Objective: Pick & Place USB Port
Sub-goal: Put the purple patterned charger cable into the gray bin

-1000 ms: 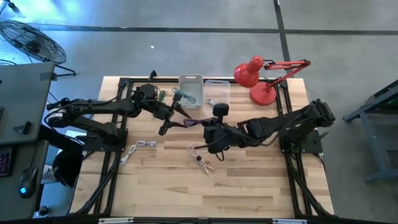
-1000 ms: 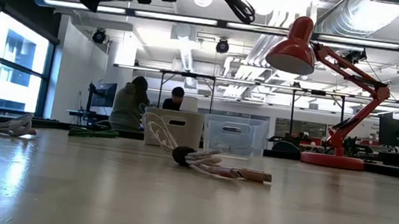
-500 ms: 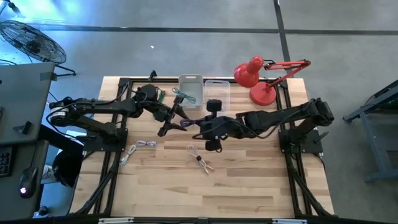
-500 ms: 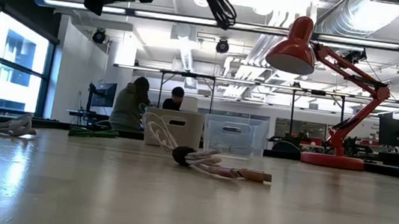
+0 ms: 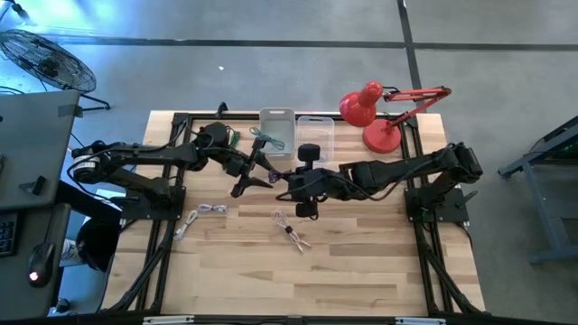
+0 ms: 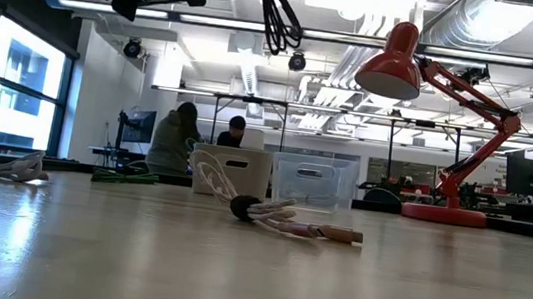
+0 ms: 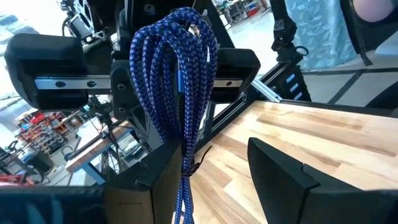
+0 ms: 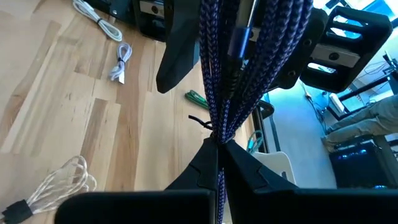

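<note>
Braided blue cable (image 7: 177,74), pale wood-plank table (image 5: 361,262), glossy red lamp (image 5: 379,116), translucent plastic bin (image 5: 315,132)

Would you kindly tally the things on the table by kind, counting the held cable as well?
Cables: 6 (blue cable in the right tool, white cables, pale bundle, green cables)
Bins: 2 (white bin, clear bin)
Lamps: 1 (lamp)
Total: 9
</note>
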